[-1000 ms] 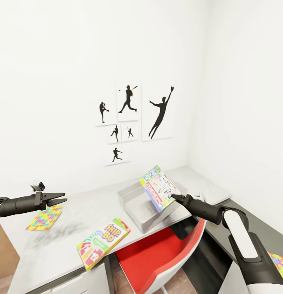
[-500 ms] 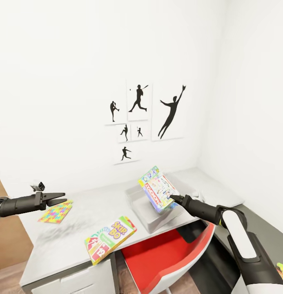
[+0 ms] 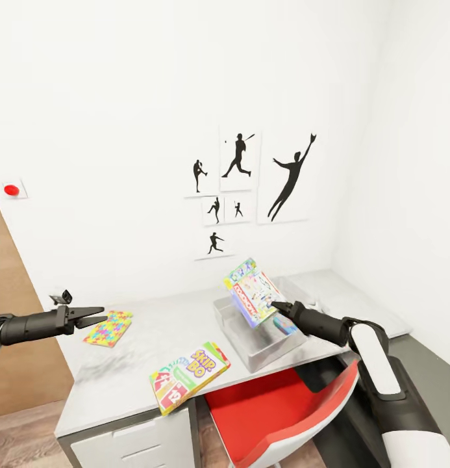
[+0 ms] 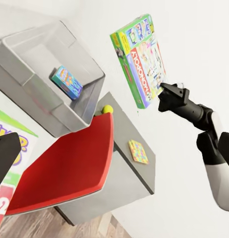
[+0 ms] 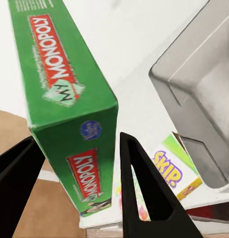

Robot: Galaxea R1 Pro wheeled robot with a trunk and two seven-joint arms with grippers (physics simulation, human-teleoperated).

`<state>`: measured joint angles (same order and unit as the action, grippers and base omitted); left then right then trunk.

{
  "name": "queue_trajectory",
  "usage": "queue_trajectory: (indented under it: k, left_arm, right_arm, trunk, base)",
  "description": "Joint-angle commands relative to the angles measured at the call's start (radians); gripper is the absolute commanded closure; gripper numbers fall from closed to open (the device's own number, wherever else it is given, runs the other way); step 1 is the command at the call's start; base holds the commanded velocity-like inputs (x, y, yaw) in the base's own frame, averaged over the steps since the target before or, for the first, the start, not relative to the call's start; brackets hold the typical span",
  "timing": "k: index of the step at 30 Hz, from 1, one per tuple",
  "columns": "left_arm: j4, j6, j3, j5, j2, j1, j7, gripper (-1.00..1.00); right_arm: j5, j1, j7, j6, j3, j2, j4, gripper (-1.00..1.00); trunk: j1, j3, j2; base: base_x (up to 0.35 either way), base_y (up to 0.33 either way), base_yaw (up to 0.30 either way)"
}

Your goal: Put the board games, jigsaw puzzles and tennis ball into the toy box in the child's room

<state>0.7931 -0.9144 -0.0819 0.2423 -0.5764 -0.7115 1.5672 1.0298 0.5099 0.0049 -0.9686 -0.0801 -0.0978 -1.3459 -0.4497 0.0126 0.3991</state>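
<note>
My right gripper [image 3: 275,305] is shut on the lower edge of a green Monopoly board game [image 3: 252,298], held tilted above the light grey toy box [image 3: 250,354] on the table [image 3: 153,344]. The wrist view has the game [image 5: 60,89] between both fingers [image 5: 144,193]. A small colourful box [image 4: 66,82] lies inside the toy box [image 4: 25,84]. A Skip-Bo game [image 3: 189,376] rests at the table's front edge. One jigsaw puzzle [image 3: 109,327] lies at the table's left end, just beyond my open, empty left gripper [image 3: 97,316]. A tennis ball [image 4: 108,109] sits beside the toy box.
A red chair [image 3: 276,403] is tucked under the table in front of me. A brown door [image 3: 17,325] stands at the left. A lower dark grey side unit [image 4: 129,163] at the right carries another jigsaw puzzle [image 4: 138,151]. Silhouette pictures [image 3: 250,182] hang on the wall.
The camera has swung left, so table, pictures and toy box sit further right in view. The right gripper still holds the Monopoly game over the toy box. The left gripper now ends short of the jigsaw puzzle.
</note>
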Motion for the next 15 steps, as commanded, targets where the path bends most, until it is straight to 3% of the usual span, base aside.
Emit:
queue_trajectory:
  k: [1,3,7,11,15]
  left_arm:
    - [0.000,-0.011,0.000,0.000,0.000,0.000,0.004,-1.00]
    - [0.000,-0.011,0.001,0.000,0.001,0.000,0.004,-1.00]
    - [0.000,-0.011,0.002,-0.001,0.002,0.000,0.004,-1.00]
    - [0.000,-0.010,0.003,-0.001,0.003,0.000,0.004,-1.00]
    - [0.000,-0.010,0.003,-0.003,0.009,0.000,0.004,-1.00]
  right_arm:
    - [0.006,0.019,-0.012,-0.005,-0.006,0.001,0.016,1.00]
    - [0.008,0.088,-0.065,-0.010,-0.029,0.002,0.103,1.00]
    - [0.009,0.173,-0.128,-0.015,-0.060,0.000,0.268,1.00]
    - [0.008,0.203,-0.144,-0.016,-0.088,-0.007,0.371,1.00]
    - [0.003,0.222,-0.149,-0.017,-0.089,-0.001,0.401,1.00]
  trunk:
    - [0.000,-0.001,0.001]
    - [0.000,-0.001,0.001]
    - [0.000,-0.001,0.001]
    - [0.000,-0.001,0.001]
    - [0.000,-0.001,0.001]
  base:
    - [0.000,0.000,0.010]
    - [0.000,0.000,0.005]
    - [0.000,0.000,0.002]
    - [0.000,0.000,0.000]
    - [0.000,0.000,0.000]
